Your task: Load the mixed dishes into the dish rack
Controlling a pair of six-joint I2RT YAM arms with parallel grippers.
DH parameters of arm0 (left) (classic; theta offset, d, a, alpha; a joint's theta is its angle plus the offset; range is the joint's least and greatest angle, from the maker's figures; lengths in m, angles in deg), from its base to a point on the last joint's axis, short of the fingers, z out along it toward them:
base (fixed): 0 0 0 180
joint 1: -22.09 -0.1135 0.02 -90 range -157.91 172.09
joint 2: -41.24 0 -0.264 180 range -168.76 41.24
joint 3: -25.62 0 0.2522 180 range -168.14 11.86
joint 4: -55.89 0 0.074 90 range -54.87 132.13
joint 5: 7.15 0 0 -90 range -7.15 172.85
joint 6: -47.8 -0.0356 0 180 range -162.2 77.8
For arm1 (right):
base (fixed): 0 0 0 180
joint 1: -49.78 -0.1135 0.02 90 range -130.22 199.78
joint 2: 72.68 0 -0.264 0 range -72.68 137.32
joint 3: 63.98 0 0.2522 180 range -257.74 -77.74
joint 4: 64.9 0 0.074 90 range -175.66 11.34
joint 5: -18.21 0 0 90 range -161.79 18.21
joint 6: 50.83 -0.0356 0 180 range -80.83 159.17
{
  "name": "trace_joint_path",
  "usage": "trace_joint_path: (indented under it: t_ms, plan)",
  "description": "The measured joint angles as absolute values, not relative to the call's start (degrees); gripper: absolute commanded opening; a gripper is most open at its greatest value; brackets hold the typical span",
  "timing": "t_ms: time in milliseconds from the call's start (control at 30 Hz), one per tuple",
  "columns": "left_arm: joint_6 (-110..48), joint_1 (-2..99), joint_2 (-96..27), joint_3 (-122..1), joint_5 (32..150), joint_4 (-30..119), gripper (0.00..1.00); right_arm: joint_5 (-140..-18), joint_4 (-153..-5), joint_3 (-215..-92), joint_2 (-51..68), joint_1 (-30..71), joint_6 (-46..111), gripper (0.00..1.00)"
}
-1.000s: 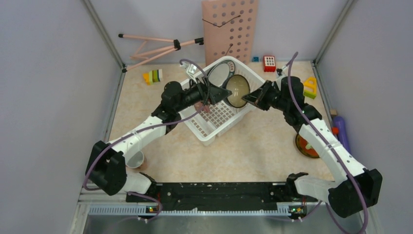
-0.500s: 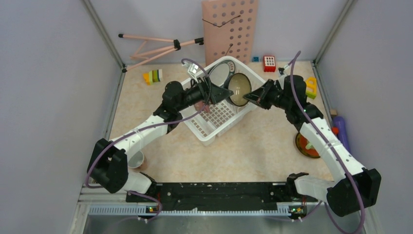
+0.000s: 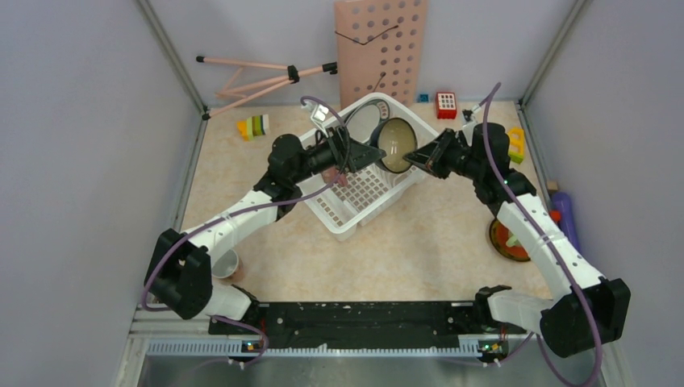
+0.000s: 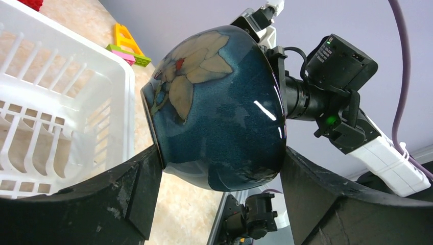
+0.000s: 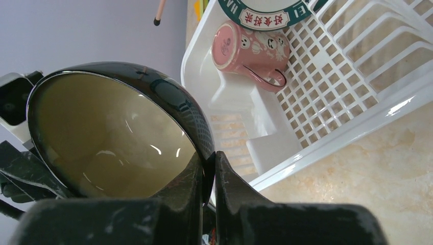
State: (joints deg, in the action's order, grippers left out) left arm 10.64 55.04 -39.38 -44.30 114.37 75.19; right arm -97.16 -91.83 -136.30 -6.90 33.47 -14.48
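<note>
The bowl (image 3: 397, 145), blue outside and olive inside, hangs tipped on its side over the far right corner of the white dish rack (image 3: 355, 216). My right gripper (image 3: 416, 159) is shut on its rim, seen close up in the right wrist view (image 5: 210, 163) with the olive inside of the bowl (image 5: 112, 138) to the left. My left gripper (image 3: 371, 153) is open; its jaws (image 4: 219, 166) stand either side of the bowl's blue wall (image 4: 219, 102), at or very near rim and foot. A pink cup (image 5: 250, 46) and the teal-rimmed plate (image 5: 265, 13) are in the rack (image 5: 327, 148).
An orange small plate (image 3: 506, 240) and a purple cylinder (image 3: 565, 216) lie at the right. A pale cup (image 3: 226, 262) stands by the left arm base. Toy blocks (image 3: 254, 126) (image 3: 446, 103) (image 3: 514, 145), a pink board (image 3: 383, 48) and a pink tripod (image 3: 258, 76) are at the back.
My right gripper has carried the bowl slightly up and right. The left arm has barely moved.
</note>
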Motion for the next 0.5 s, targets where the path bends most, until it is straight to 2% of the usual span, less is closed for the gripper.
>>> trace_joint_path:
  t_ms: [67, 133, 200, 500]
  plan:
    - [10.5, 55.0, -39.4, -44.3, 114.4, 75.1, 0.22, -97.1, -91.9, -136.3, -6.9, 33.5, -14.6, 0.50]
    - [9.5, 55.1, -39.4, -44.3, 114.1, 73.9, 0.09, -97.4, -91.1, -136.3, -6.9, 33.5, -14.8, 0.64]
    - [8.3, 55.1, -39.4, -44.4, 113.6, 71.2, 0.00, -97.6, -90.6, -136.3, -7.1, 33.4, -14.5, 0.71]
    - [0.3, 55.3, -39.5, -47.2, 108.3, 60.5, 0.00, -96.4, -91.0, -136.3, -6.9, 34.1, -13.0, 0.87]
